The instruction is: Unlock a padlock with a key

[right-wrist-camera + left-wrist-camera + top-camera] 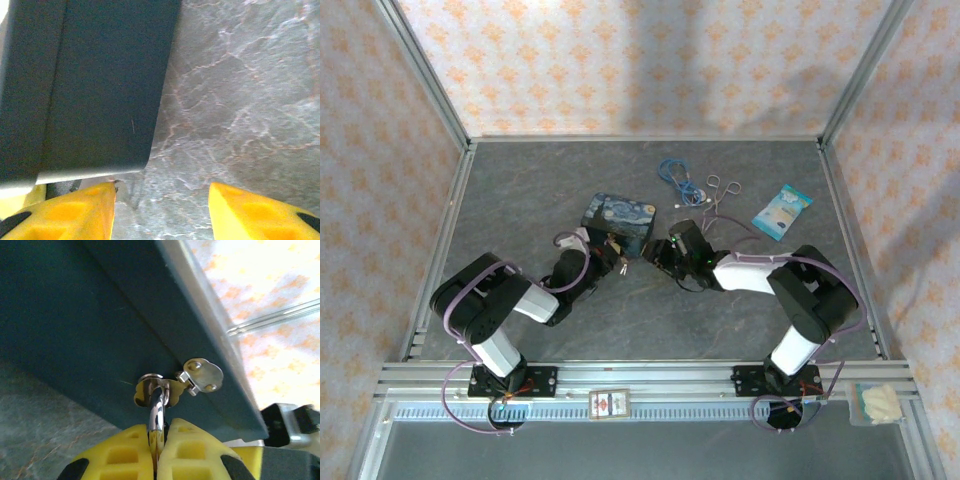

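Visitor: Padlock, where is it?

Colleague: Over on the left. The left pincer is closed tight on it. All I see of the padlock is the thin metal shackle coming out between the yellow pads. The dark body is hidden.

Visitor: And it's hooked to something?

Colleague: The loop passes through a brassy eye on the side wall of the tin, just beside the hasp.

Visitor: Which way does it lie?

Colleague: Its long axis follows the pincer's own line. The shackle points away from the fingers, toward the tin wall. I'd guess the keyhole end faces back into the grip, but I can't tell.

Visitor: And on the right?

Colleague: The right pincer is spread wide with nothing in it, low over the grey worktop at the tin's near corner. From above, the padlock lies to its left, along the tin's near side, and the two pincers are near each other.

Visitor: So the right arm brings the key?

Colleague: Likely, since it's the free one. I can't place the key with any confidence, though.
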You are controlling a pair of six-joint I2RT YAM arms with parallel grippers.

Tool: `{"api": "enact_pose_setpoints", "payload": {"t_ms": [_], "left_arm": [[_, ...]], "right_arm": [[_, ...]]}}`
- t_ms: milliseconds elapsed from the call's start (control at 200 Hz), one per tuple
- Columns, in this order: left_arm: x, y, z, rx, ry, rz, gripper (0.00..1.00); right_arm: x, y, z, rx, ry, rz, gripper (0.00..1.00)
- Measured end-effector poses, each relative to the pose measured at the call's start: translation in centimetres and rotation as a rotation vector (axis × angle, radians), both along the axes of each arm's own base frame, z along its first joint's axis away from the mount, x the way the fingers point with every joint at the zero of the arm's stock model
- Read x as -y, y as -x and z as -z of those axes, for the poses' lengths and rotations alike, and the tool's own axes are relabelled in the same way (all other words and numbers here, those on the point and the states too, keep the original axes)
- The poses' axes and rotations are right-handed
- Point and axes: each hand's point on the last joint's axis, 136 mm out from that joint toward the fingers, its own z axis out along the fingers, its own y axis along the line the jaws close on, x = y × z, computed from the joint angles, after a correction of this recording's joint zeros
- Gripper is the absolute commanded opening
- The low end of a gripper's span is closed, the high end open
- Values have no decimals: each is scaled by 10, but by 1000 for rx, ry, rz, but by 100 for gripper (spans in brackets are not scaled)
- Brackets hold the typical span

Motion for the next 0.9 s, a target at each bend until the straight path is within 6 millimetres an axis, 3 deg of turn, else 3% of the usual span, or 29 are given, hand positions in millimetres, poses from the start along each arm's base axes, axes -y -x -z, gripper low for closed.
{"api": "enact_pose_setpoints", "payload": {"t_ms": [140,210,375,540,756,901], "left_arm": [[-3,5,18,-68,-59,-8,4],[-4,6,23,-86,-74,-12,15],[-7,4,23,-93,-86,-26,52],[-23,7,1,-61,-74,-75,64],[-74,-3,-34,-3,-67,-225,69],[-105,-10,-53,38,-72,-312,71]], "right_arm": [[4,-1,-6,46,57,-13,51],[5,-2,-14,76,69,-17,51],[6,-5,-25,136,104,-25,51],[3,-2,-37,206,178,-53,51],[-35,13,-73,355,241,-166,51],[-76,24,-88,423,269,-268,51]]}}
